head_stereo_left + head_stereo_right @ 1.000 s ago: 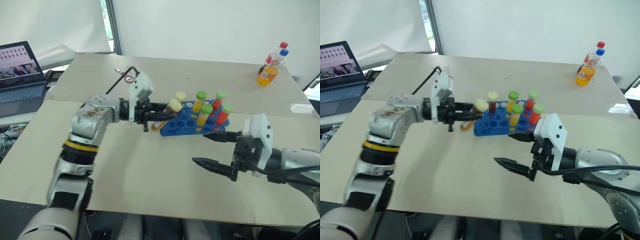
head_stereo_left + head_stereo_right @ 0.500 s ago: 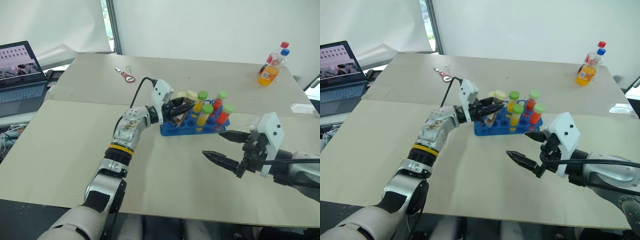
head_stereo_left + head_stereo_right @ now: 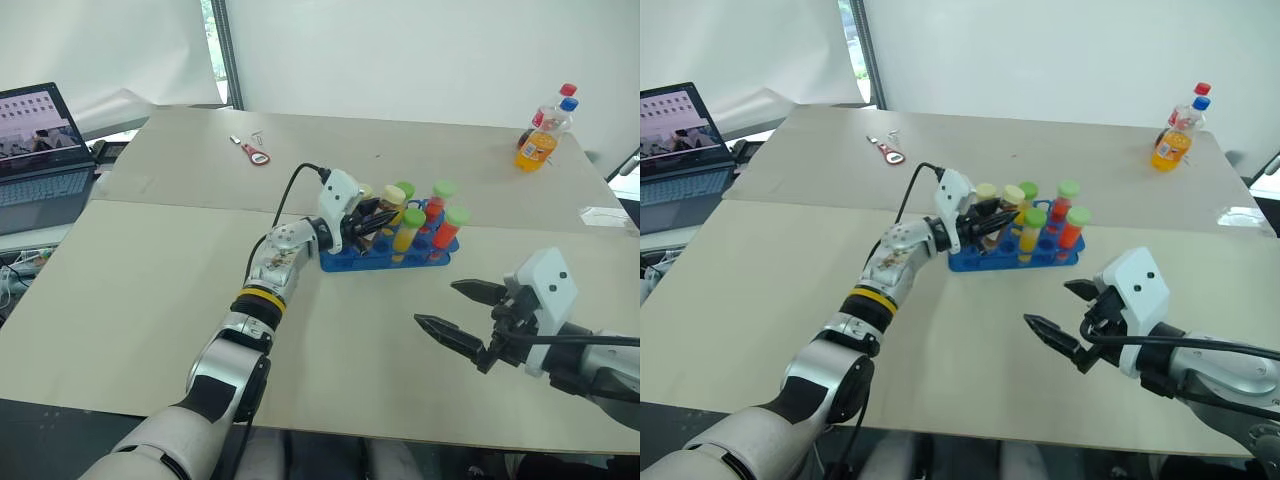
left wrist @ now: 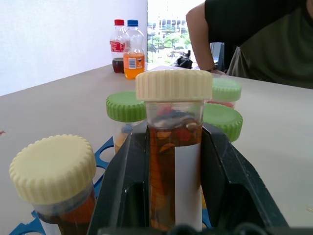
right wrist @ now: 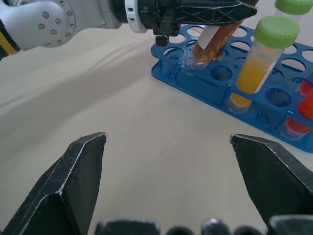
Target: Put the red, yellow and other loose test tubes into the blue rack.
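**Brown tube held at the rack's near-left holes**

The left gripper (image 3: 378, 219) reaches over the left end of the blue rack (image 3: 345, 259), its fingers (image 4: 124, 188) clamped on the brown tube with the cream cap (image 4: 172, 147). In the right wrist view that tube (image 5: 211, 44) leans, its rounded bottom resting at the mouth of a hole near the rack's (image 5: 183, 78) corner, cap end tilted away under the black fingers. The white label runs down the tube's side between the two pads.

A second cream-capped tube (image 4: 55, 183) stands in the rack just beside the held one. Further along, green-capped tubes stand upright in the holes: a yellow one (image 5: 258, 56) in the near row, another yellow one (image 3: 408, 228) beside it, and red-orange ones (image 3: 448, 228) toward the right end.

The right gripper (image 3: 462, 320) hovers above the beige surface (image 3: 150, 290), well apart from the rack and nearer the robot, its fingers (image 5: 73, 181) spread wide with nothing between them.

At the far right corner of the surface stand two small drink bottles (image 3: 545, 128), one red-capped and one blue-capped. A small red item (image 3: 256, 153) lies toward the far left, and a laptop (image 3: 40, 150) sits open beyond the left edge. In the left wrist view a person (image 4: 244, 39) in a dark top leans over the far side.
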